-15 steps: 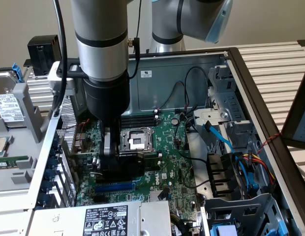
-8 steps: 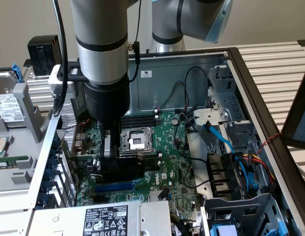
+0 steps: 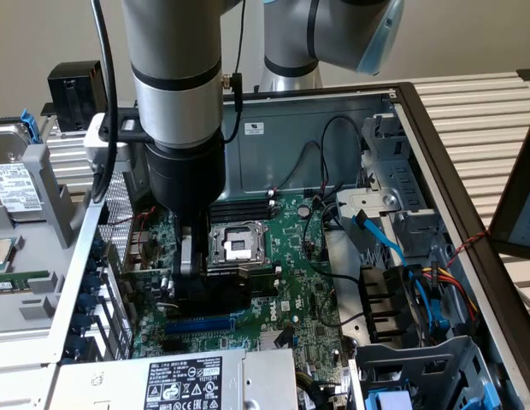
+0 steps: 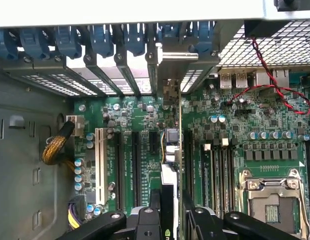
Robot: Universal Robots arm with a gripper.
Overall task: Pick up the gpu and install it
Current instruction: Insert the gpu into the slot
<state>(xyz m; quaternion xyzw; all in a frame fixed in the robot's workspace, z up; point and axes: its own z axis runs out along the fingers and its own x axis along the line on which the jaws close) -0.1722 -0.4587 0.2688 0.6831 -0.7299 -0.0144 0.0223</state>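
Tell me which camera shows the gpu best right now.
The wrist view. There the gpu runs edge-on, held in the gripper, with its silver bracket up at the case's rear slot openings. The exterior view shows just its black side beneath the gripper, partly hidden by the arm.

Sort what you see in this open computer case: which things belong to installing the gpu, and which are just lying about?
Belong to the job:
gpu, gripped over the board
pincer, shut on it
motherboard, with its slots

Just lying about:
CPU socket
memory sticks
power supply
blue cable
hard drive, outside the case
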